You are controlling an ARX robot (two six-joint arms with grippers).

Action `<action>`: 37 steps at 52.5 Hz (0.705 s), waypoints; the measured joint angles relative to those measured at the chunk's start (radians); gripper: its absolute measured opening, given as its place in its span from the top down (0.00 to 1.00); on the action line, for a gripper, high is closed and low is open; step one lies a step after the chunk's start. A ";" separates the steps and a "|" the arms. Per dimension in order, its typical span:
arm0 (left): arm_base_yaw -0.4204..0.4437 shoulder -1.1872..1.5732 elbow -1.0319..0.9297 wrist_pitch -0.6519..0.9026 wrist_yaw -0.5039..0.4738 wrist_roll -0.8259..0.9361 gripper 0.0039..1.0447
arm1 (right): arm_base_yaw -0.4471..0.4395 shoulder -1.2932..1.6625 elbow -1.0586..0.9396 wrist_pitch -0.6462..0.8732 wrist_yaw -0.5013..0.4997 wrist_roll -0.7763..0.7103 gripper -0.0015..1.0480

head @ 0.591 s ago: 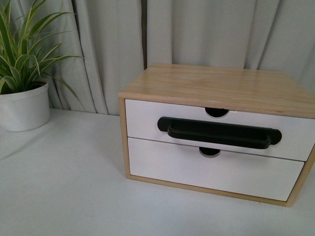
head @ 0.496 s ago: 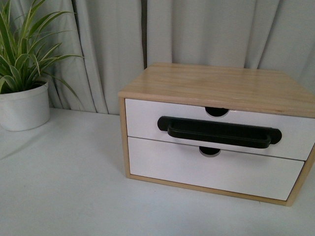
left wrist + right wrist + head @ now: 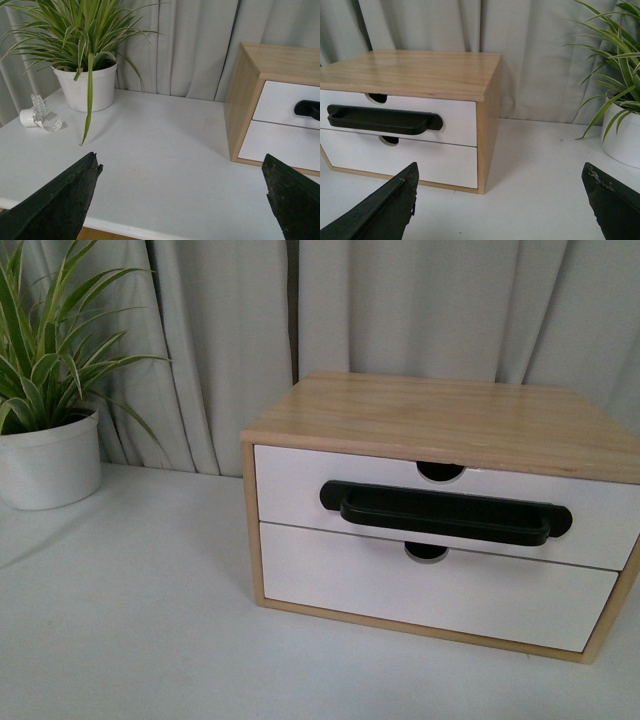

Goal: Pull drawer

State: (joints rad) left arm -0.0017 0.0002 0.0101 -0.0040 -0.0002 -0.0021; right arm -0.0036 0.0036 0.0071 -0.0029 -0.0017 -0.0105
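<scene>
A wooden cabinet [image 3: 440, 415] stands on the white table with two white drawer fronts. The upper one is the drawer [image 3: 290, 480], flush with the frame, with a long black bar handle [image 3: 445, 512] and a half-round notch in its upper edge. The right wrist view shows the drawer [image 3: 455, 112] and handle [image 3: 380, 120] ahead and to one side of my open right gripper [image 3: 501, 170]. My open left gripper [image 3: 181, 162] hovers over bare table, with the drawer [image 3: 280, 102] off to its side. Both grippers hold nothing. Neither shows in the front view.
The lower drawer front [image 3: 430, 590] has no handle. A potted plant [image 3: 45, 455] stands left of the cabinet, with a curled white strip [image 3: 37, 116] beside it. Another plant pot [image 3: 625, 135] stands right of the cabinet. Grey curtains [image 3: 400, 310] hang behind. The table's near edge [image 3: 125, 230] lies under the left gripper.
The cabinet sits a few pixels lower in the front view than before. The drawer has not moved in its frame.
</scene>
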 joint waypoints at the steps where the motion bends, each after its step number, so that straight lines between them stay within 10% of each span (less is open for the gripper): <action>1: 0.000 0.000 0.000 0.000 0.000 0.000 0.05 | 0.000 0.000 0.000 0.000 0.000 0.000 0.09; 37: 0.000 0.000 0.000 0.000 -0.001 0.000 0.05 | -0.030 0.030 0.025 -0.074 -0.096 -0.014 0.09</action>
State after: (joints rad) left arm -0.0021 0.0002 0.0101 -0.0040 -0.0010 -0.0021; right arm -0.0338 0.0334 0.0322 -0.0765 -0.0978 -0.0250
